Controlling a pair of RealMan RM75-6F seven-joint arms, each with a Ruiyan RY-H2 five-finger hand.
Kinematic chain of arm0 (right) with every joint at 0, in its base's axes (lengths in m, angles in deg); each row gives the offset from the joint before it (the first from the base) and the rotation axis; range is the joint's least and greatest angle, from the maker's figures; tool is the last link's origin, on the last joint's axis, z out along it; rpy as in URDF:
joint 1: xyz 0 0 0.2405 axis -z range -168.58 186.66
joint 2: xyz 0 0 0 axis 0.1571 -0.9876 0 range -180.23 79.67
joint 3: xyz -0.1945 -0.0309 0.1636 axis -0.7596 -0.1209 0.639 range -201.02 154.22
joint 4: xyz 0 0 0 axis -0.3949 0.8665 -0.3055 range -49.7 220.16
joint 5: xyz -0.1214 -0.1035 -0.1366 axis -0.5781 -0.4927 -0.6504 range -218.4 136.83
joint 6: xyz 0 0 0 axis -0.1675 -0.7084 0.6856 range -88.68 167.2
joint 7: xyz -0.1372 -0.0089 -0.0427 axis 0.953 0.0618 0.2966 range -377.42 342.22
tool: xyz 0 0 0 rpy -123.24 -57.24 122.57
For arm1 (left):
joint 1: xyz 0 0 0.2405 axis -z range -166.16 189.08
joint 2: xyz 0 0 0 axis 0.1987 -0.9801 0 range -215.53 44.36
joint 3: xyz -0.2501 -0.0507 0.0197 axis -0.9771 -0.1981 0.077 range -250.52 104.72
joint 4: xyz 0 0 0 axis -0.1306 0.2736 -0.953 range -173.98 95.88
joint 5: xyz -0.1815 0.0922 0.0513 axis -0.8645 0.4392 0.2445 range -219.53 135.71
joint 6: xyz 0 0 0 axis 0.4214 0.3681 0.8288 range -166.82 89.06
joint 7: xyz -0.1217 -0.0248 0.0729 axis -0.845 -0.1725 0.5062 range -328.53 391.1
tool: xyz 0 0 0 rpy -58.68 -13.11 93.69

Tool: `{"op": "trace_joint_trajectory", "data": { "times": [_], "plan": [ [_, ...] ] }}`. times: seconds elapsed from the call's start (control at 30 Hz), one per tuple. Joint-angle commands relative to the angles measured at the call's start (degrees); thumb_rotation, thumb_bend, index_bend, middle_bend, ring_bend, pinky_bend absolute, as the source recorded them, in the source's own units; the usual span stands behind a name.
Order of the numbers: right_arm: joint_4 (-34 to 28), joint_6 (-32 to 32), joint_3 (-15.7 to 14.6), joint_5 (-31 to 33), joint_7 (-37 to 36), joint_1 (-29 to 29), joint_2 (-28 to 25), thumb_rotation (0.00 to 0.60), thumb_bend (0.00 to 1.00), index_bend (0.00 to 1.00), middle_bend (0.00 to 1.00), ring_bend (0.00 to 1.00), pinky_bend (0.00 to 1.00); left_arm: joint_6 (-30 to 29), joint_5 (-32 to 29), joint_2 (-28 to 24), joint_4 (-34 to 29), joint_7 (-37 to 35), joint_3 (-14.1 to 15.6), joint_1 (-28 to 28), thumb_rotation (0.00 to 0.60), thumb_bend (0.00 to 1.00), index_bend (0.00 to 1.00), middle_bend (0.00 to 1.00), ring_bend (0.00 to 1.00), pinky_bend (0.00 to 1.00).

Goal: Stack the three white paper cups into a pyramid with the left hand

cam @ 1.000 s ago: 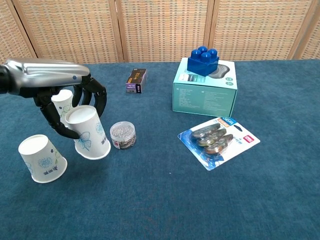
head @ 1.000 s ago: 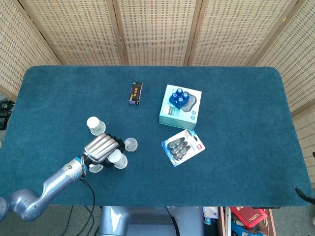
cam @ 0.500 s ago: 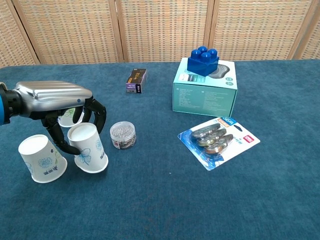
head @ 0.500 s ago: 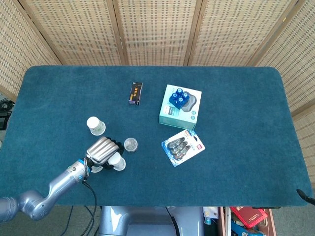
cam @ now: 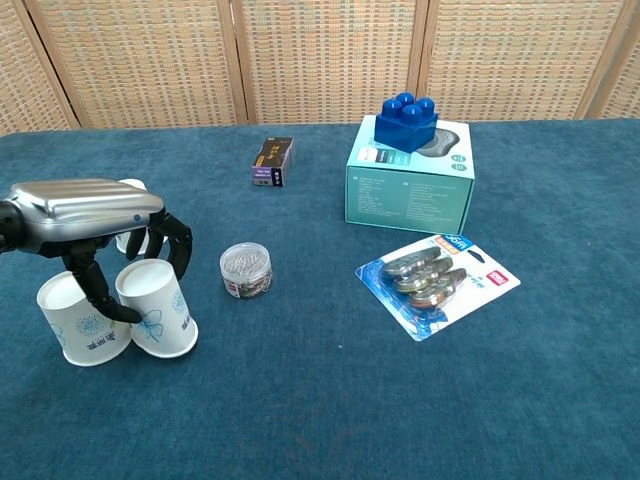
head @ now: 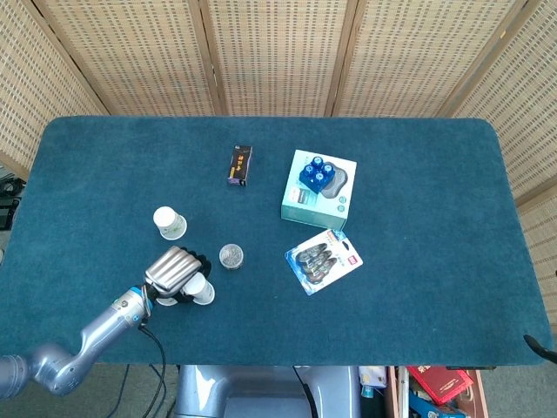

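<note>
Cups are being gathered for the pyramid base: the left hand (cam: 95, 215) is gripping one white cup (cam: 155, 308) from above, fingers wrapped round its sides, and setting it upside down right beside a second cup (cam: 83, 318) near the front-left of the surface (cam: 330, 400) — the two look to be touching or nearly so. Judging by this, the base is almost made. The third cup (head: 170, 222) is standing farther back, apart, waiting to go on top. A small clear jar (cam: 246, 270) is sitting just beside the pair; the front edge is near. The right hand is only just showing at the right edge.
</note>
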Motion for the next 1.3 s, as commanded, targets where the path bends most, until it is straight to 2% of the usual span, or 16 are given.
{"op": "trace_joint_trajectory", "data": {
  "times": [0.03, 0.07, 0.1, 0.13, 0.17, 0.2, 0.23, 0.3, 0.4, 0.53, 0.67, 0.73, 0.93, 1.1, 1.3],
  "plan": [
    [0.00, 0.37, -0.10, -0.01, -0.28, -0.14, -0.09, 0.600, 0.00, 0.00, 0.00, 0.00, 0.00, -0.77, 0.44, 0.33, 0.89, -0.36, 0.25, -0.77, 0.600, 0.21, 0.48, 0.41, 0.40, 0.43],
    [0.00, 0.39, -0.12, -0.04, -0.19, -0.16, -0.10, 0.600, 0.00, 0.00, 0.00, 0.00, 0.00, -0.80, 0.59, 0.39, 1.04, -0.64, 0.31, -0.93, 0.600, 0.21, 0.48, 0.38, 0.37, 0.42],
    [-0.03, 0.40, -0.15, -0.09, -0.07, -0.18, -0.08, 0.600, 0.00, 0.00, 0.00, 0.00, 0.00, -0.45, 0.87, 0.30, 1.09, -1.28, 0.42, -0.99, 0.600, 0.21, 0.45, 0.31, 0.28, 0.37],
    [-0.08, 0.39, -0.19, -0.16, -0.04, -0.17, -0.06, 0.600, 0.00, 0.00, 0.00, 0.00, 0.00, 0.04, 1.10, 0.05, 1.01, -1.97, 0.54, -0.96, 0.600, 0.21, 0.37, 0.21, 0.17, 0.30],
    [-0.11, 0.40, -0.22, -0.20, -0.07, -0.17, -0.07, 0.600, 0.00, 0.00, 0.00, 0.00, 0.00, 0.46, 1.26, -0.19, 0.91, -2.50, 0.63, -0.91, 0.600, 0.21, 0.29, 0.14, 0.10, 0.23],
    [-0.22, 0.59, -0.30, -0.17, -0.24, -0.19, -0.13, 0.600, 0.00, 0.00, 0.00, 0.00, 0.00, 1.50, 1.37, -1.08, 0.28, -4.03, 0.80, -0.81, 0.600, 0.21, 0.17, 0.06, 0.03, 0.15],
    [-0.26, 0.68, -0.30, -0.10, -0.27, -0.21, -0.18, 0.600, 0.00, 0.00, 0.00, 0.00, 0.00, 2.46, 1.45, -2.01, -0.35, -5.05, 0.98, -0.64, 0.600, 0.21, 0.07, 0.01, 0.00, 0.07],
    [-0.27, 0.72, -0.29, -0.07, -0.22, -0.24, -0.21, 0.600, 0.00, 0.00, 0.00, 0.00, 0.00, 3.81, 1.75, -3.33, -1.33, -6.92, 1.09, -0.38, 0.600, 0.21, 0.00, 0.00, 0.00, 0.02],
    [-0.33, 0.82, -0.40, -0.19, -0.16, -0.28, -0.22, 0.600, 0.00, 0.00, 0.00, 0.00, 0.00, 4.31, 2.97, -4.84, -1.96, -9.13, 1.06, -0.39, 0.600, 0.21, 0.00, 0.00, 0.00, 0.00],
    [-0.49, 0.90, -0.51, -0.29, -0.27, -0.28, -0.35, 0.600, 0.00, 0.00, 0.00, 0.00, 0.00, 0.90, 4.93, -6.05, -2.47, -11.76, -0.23, -1.56, 0.600, 0.21, 0.00, 0.00, 0.00, 0.00],
    [-0.62, 0.73, -0.57, -0.42, -0.41, -0.20, -0.42, 0.600, 0.00, 0.00, 0.00, 0.00, 0.00, -3.92, 6.74, -6.96, -1.88, -14.94, -2.94, -2.61, 0.600, 0.21, 0.00, 0.00, 0.00, 0.00],
    [-0.71, 1.13, -0.78, -0.68, -1.09, -0.32, -0.58, 0.600, 0.00, 0.00, 0.00, 0.00, 0.00, -4.86, 5.62, -7.18, -0.51, -15.86, -5.24, -2.19, 0.600, 0.21, 0.00, 0.00, 0.00, 0.00],
    [-0.90, 0.82, -0.84, -0.92, -1.08, -0.24, -0.75, 0.600, 0.00, 0.00, 0.00, 0.00, 0.00, -0.78, -0.99, -4.32, 6.77, -15.01, -8.69, 0.55, 0.600, 0.21, 0.00, 0.00, 0.00, 0.06],
    [-0.66, 0.78, -0.58, -0.16, -1.52, -0.12, -0.82, 0.600, 0.00, 0.00, 0.00, 0.00, 0.00, 6.47, -8.64, 0.50, 16.82, -14.59, -8.83, 2.41, 0.600, 0.21, 0.00, 0.00, 0.00, 0.07],
    [-0.56, 1.77, -0.52, 0.38, -1.46, -0.53, -0.74, 0.600, 0.00, 0.00, 0.00, 0.00, 0.00, 9.65, -11.33, 5.30, 25.05, -15.50, -9.02, 3.22, 0.600, 0.21, 0.00, 0.02, 0.02, 0.13]
  ]
}}
